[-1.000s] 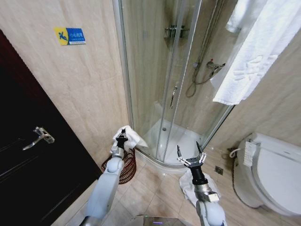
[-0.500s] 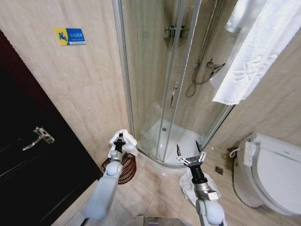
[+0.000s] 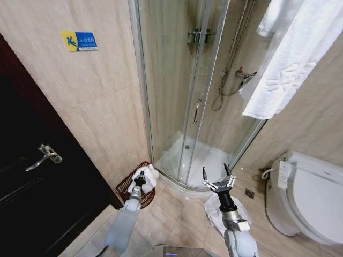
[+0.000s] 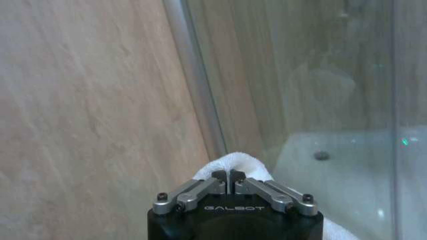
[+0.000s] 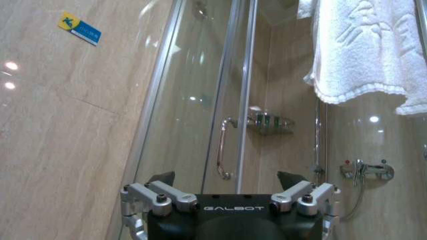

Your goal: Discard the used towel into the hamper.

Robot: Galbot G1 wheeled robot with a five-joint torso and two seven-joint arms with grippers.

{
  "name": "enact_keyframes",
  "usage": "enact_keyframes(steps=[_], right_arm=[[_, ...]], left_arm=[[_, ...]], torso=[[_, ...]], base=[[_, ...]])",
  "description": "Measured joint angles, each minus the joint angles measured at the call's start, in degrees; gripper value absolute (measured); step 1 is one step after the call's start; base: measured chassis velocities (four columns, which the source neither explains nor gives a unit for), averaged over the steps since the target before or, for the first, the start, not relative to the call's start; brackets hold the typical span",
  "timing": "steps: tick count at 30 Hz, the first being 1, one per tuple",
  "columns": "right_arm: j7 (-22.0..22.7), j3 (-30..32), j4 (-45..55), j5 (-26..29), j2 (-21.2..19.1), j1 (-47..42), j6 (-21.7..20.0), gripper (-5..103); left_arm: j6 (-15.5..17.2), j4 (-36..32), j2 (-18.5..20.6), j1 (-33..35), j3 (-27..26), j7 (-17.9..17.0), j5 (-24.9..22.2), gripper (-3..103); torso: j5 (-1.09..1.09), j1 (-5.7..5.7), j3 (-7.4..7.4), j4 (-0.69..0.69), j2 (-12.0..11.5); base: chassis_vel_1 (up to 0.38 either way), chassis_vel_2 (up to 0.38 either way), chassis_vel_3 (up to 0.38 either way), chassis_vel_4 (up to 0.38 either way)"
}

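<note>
A white used towel [image 3: 146, 176] hangs bunched from my left gripper [image 3: 140, 177], which is shut on it directly over the hamper [image 3: 128, 189], a dark reddish-brown wire basket on the floor by the wall. The towel's lower part sits within the basket's rim. In the left wrist view the towel [image 4: 235, 162] shows just past the closed fingertips of the left gripper [image 4: 227, 175]. My right gripper [image 3: 217, 176] stands open in front of the shower tray, holding nothing; the right wrist view shows the right gripper [image 5: 227, 179] with its fingers spread.
The glass shower enclosure [image 3: 193, 101] stands just right of the hamper. A dark door [image 3: 32, 182] with a lever handle is on the left. A toilet [image 3: 305, 195] is at the right, another white towel [image 3: 230, 211] lies on the floor tiles, and one hangs [image 3: 292, 59] on the right wall.
My left gripper has lowered with the towel, from above the hamper down to its rim. The right arm has stayed still.
</note>
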Motion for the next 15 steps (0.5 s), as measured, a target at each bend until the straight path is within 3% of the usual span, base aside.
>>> enact_keyframes(steps=[7,10,14,15], right_arm=[[-0.03,0.15,-0.73,0.01,0.00,-0.05,0.40,100],[-0.05,0.10,-0.97,-0.01,0.00,0.04,0.45,100],[-0.37,0.04,-1.01,-0.14,0.00,0.37,0.44,100],[-0.37,0.04,-1.01,-0.14,0.00,0.37,0.44,100]], left_arm=[[-0.60,11.56,-0.30,-6.01,0.41,-0.84,2.03,2],[-0.40,16.36,-0.69,-8.71,0.57,-3.13,2.33,2],[1.89,21.59,-1.90,-13.57,1.14,-10.09,-1.91,2],[1.89,21.59,-1.90,-13.57,1.14,-10.09,-1.91,2]], torso=[[0.01,0.00,0.00,0.01,0.00],[0.01,0.00,0.00,0.00,0.00],[0.01,0.00,0.00,0.00,0.00],[0.01,0.00,0.00,0.00,0.00]], base=[[0.000,0.000,0.000,0.000],[0.000,0.000,0.000,0.000],[0.000,0.000,0.000,0.000],[0.000,0.000,0.000,0.000]])
